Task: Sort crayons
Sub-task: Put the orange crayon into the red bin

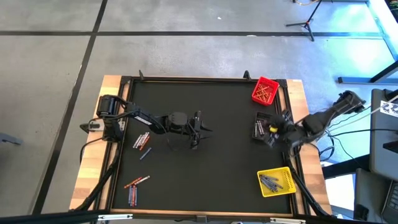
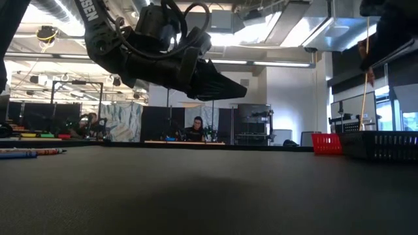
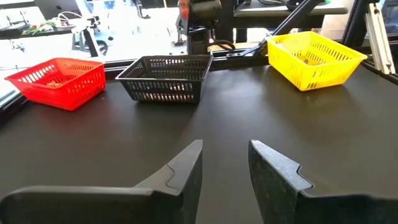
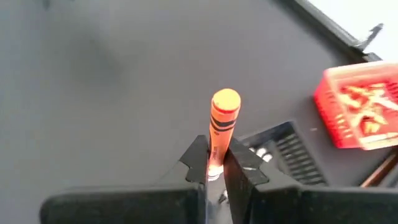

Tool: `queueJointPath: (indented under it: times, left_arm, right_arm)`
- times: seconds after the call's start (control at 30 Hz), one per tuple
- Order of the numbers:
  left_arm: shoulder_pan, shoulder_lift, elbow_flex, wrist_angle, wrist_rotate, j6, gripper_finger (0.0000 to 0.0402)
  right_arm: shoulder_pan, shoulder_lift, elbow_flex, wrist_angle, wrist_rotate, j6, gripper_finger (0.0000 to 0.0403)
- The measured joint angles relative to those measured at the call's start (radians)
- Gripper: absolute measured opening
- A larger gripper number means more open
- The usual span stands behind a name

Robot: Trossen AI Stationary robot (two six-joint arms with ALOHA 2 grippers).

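Note:
My right gripper (image 4: pixel 216 155) is shut on an orange crayon (image 4: pixel 222 118). In the high view it (image 1: pixel 273 129) hovers at the table's right side, over the black bin (image 1: pixel 260 125) and near the red bin (image 1: pixel 265 91). My left gripper (image 3: pixel 225 167) is open and empty above the middle of the black mat (image 1: pixel 196 130), and in the low view it (image 2: pixel 219 83) is clear of the table. Loose red-orange, blue and grey crayons lie flat on the mat at the left (image 1: pixel 142 140) and near left (image 1: pixel 134 186). My right gripper pinches the orange crayon between its two fingers at its lower end (image 4: pixel 217 148). The fingers lie along the crayon, and most of its length sticks out past the fingertips. The crayon is lifted clear of the mat and bins.
The red bin (image 4: pixel 364 115) at the far right holds orange crayons. The yellow bin (image 1: pixel 275 182) at the near right holds blue ones. The black bin (image 3: pixel 166 78) stands between them. Wooden table edges frame the mat. People sit in the room beyond (image 2: pixel 196 129).

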Motion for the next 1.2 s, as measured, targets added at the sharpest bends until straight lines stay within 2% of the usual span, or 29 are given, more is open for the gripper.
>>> queueJointPath:
  times: [0.3, 0.5, 0.73, 1.0, 1.2]
  left_arm:
    - [0.0, 0.0, 0.0, -0.003, -0.001, 0.0, 0.012]
    - [0.0, 0.0, 0.0, -0.005, -0.002, 0.0, 0.012]
    - [0.0, 0.0, 0.0, -0.017, -0.003, 0.0, 0.012]
    - [0.001, 0.0, 0.0, -0.02, -0.003, 0.007, 0.012]
    - [0.001, 0.0, 0.0, -0.02, -0.003, 0.008, 0.012]
  right_arm:
    - [-0.287, -0.048, 0.0, 0.043, -0.059, -0.234, 0.0026]
    - [-0.502, -0.037, 0.0, 0.128, -0.17, -0.447, 0.0026]
    - [-0.743, -0.038, 0.0, 0.143, -0.242, -0.628, 0.0026]
    - [-0.95, -0.016, 0.0, 0.205, -0.345, -0.781, 0.0026]
    - [-1.08, 0.052, 0.0, 0.246, -0.371, -0.881, 0.0026]
